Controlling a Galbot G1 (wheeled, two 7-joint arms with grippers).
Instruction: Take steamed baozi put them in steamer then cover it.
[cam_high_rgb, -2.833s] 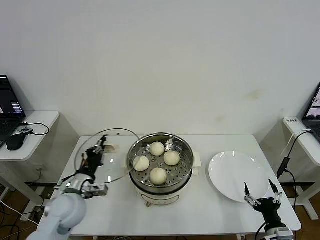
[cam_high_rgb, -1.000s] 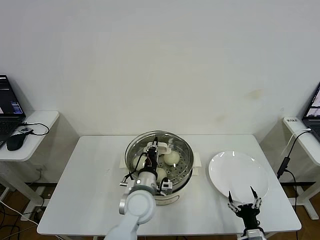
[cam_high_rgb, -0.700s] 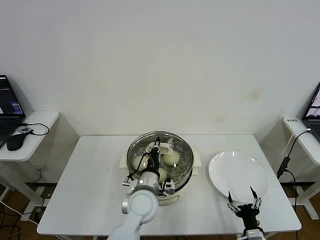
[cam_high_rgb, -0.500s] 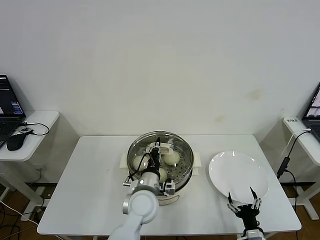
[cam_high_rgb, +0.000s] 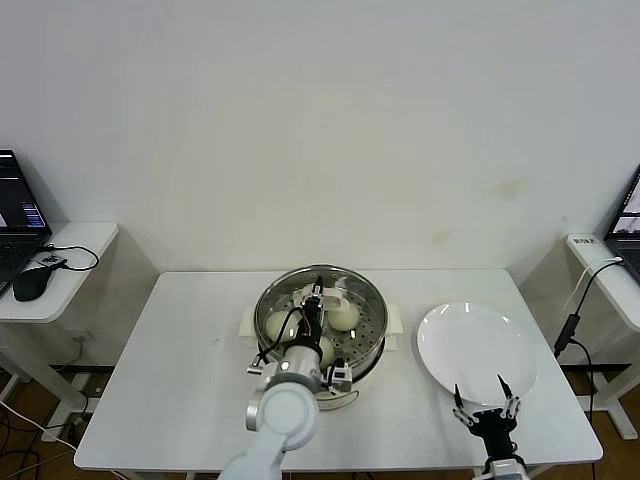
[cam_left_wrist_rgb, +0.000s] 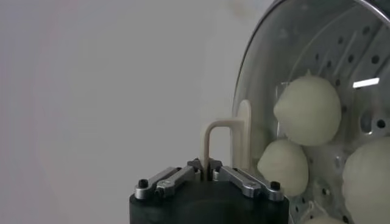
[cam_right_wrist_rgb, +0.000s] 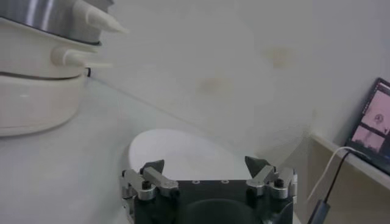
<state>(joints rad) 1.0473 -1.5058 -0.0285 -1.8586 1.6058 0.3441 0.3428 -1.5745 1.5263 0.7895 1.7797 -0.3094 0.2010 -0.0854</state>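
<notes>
The steamer (cam_high_rgb: 374, 348) stands at the table's middle on its cream base. The round glass lid (cam_high_rgb: 362, 296) lies over its mouth. My left gripper (cam_high_rgb: 318, 297) is shut on the lid's cream handle (cam_left_wrist_rgb: 222, 130), above the steamer's centre. The cream-white baozi (cam_high_rgb: 343, 316) sit on the perforated tray and show through the glass; three are clear in the left wrist view (cam_left_wrist_rgb: 307, 109). My left gripper (cam_left_wrist_rgb: 205, 165) pinches the handle's thin upright. My right gripper (cam_high_rgb: 485, 413) is open and empty near the table's front right edge.
A flat white plate (cam_high_rgb: 476, 350) lies right of the steamer, just beyond my right gripper (cam_right_wrist_rgb: 205, 167); it also shows in the right wrist view (cam_right_wrist_rgb: 183, 149). Side tables with laptops stand at far left and far right.
My left gripper carried the lid from left of the steamer to over its mouth, then shifted it slightly right. My right gripper came down and moved a little left.
</notes>
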